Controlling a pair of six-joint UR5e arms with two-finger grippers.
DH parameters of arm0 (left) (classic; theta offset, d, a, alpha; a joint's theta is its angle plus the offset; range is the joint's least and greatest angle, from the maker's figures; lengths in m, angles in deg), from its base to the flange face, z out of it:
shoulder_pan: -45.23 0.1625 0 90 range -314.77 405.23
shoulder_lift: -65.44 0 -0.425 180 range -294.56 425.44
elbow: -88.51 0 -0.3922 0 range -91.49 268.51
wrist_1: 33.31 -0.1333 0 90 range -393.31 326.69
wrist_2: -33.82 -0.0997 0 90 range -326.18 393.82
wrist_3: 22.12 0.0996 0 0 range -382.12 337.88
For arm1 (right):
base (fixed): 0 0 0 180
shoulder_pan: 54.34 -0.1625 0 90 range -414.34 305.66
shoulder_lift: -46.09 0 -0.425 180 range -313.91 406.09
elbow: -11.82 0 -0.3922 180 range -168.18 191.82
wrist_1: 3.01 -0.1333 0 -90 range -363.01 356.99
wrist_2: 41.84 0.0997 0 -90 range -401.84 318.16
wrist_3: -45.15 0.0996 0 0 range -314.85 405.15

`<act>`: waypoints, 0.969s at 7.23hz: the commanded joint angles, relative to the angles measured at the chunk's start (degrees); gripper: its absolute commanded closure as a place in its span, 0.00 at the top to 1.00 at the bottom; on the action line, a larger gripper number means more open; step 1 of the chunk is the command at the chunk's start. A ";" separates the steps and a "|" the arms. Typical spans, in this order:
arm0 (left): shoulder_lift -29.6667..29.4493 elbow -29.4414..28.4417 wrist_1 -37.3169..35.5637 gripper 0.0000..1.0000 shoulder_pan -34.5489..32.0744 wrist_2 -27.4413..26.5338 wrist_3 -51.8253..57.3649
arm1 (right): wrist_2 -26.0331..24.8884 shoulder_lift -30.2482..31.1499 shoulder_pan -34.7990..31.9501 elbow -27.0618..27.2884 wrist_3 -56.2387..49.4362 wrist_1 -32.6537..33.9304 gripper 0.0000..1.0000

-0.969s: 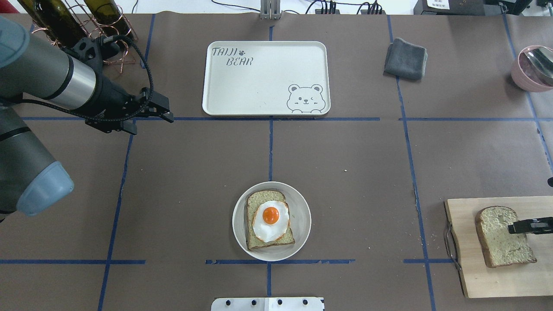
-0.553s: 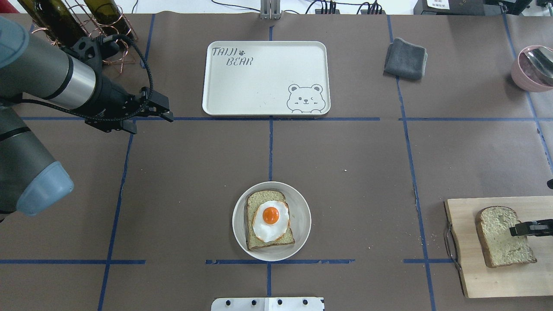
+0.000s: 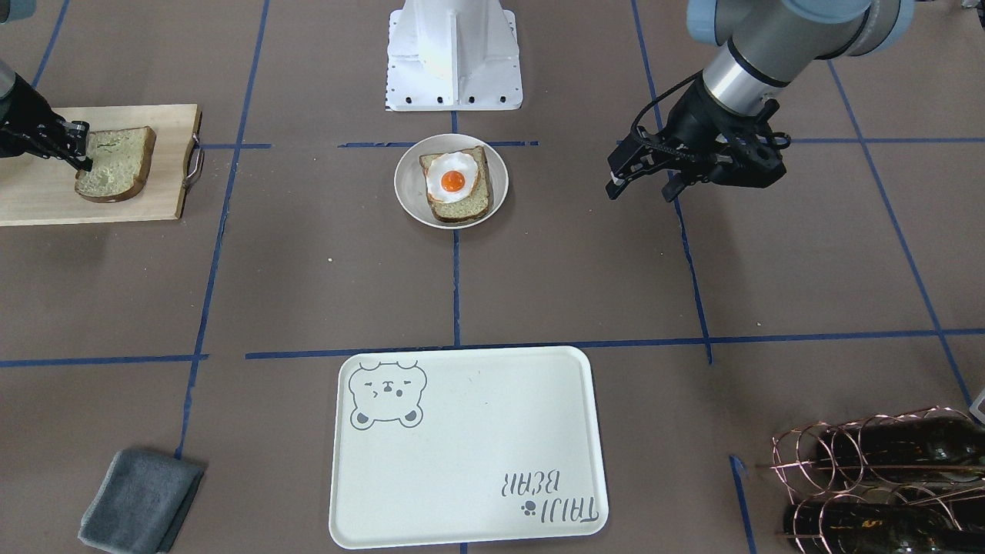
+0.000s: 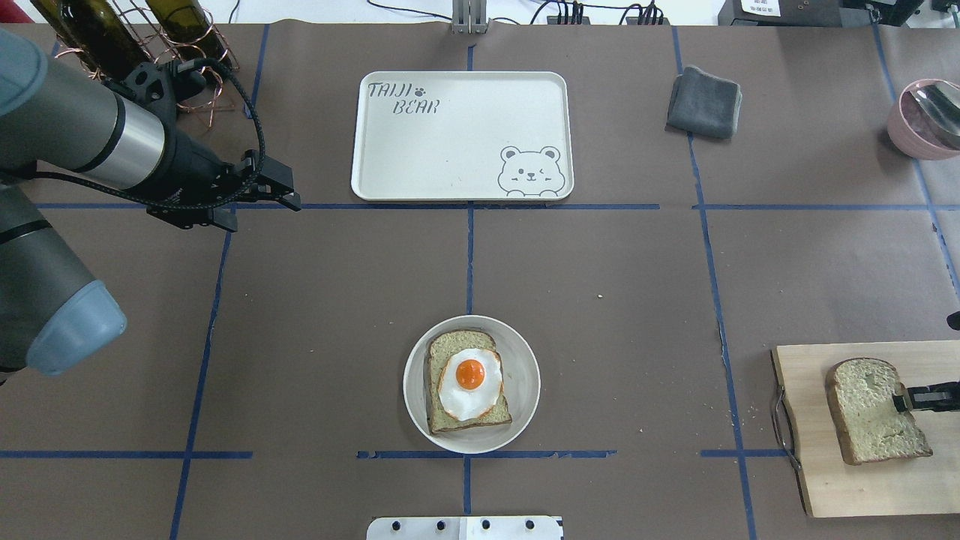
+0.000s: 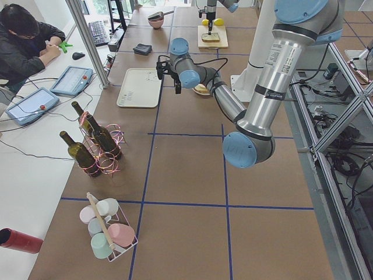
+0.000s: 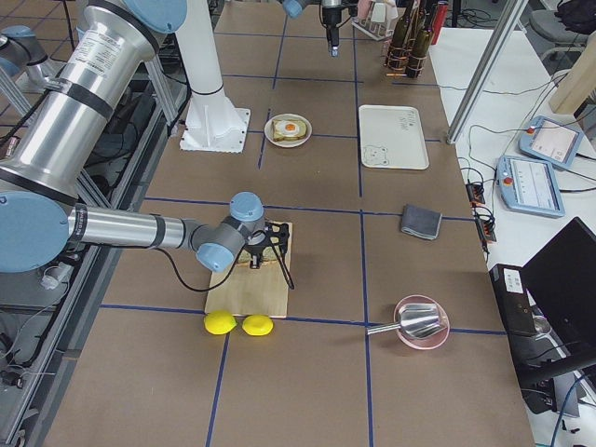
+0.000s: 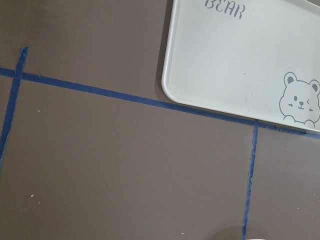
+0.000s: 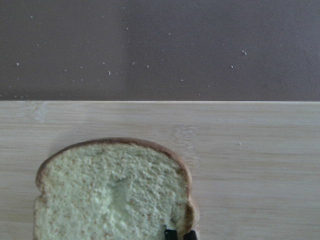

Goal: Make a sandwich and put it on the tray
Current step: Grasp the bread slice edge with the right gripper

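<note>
One bread slice [image 4: 465, 421] with a fried egg [image 4: 469, 382] on it lies on a small white plate [image 4: 525, 375] at the near centre. A second slice [image 4: 862, 412] lies flat on a wooden cutting board [image 4: 862, 487] at the right. My right gripper [image 4: 900, 400] is at that slice's right edge. In the right wrist view its fingertips [image 8: 170, 234] stand close together, pinching the crust of the slice [image 8: 110, 195]. The cream bear tray [image 4: 450, 142] is bare at the far centre. My left gripper [image 4: 266, 214] hovers open and empty left of the tray.
A grey folded cloth [image 4: 703, 101] lies right of the tray. A pink bowl with a spoon [image 4: 926, 120] is at the far right edge. Wine bottles in a copper rack [image 4: 150, 37] stand at the far left. Two lemons [image 6: 240, 323] lie beside the board.
My right gripper has nearly closed at the right edge of the second slice. The slice and the left arm have hardly moved.
</note>
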 commanded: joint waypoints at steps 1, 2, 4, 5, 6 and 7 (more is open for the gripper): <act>0.00 0.18 0.00 1.00 -0.10 -0.03 -0.01 | 0.11 -0.19 0.01 0.17 -0.07 -0.19 0.00; 0.00 0.18 0.00 1.00 -0.10 -0.03 -0.01 | 0.20 -0.19 0.01 0.26 -0.07 -1.06 0.00; 0.09 0.00 0.00 1.00 -0.01 -0.03 -0.01 | 0.90 -0.45 -0.08 0.18 -0.16 -6.76 0.00; 0.09 0.09 0.00 1.00 -0.01 -0.03 -0.01 | 1.77 -0.71 -0.17 0.17 -0.16 -8.78 0.00; 0.09 0.00 0.00 1.00 -0.01 -0.03 -0.01 | 2.13 -0.89 -0.17 0.17 -0.16 -11.94 0.00; 0.09 0.00 0.00 1.00 -0.01 -0.03 -0.01 | 2.31 -1.59 -0.17 0.26 -0.07 -13.88 0.00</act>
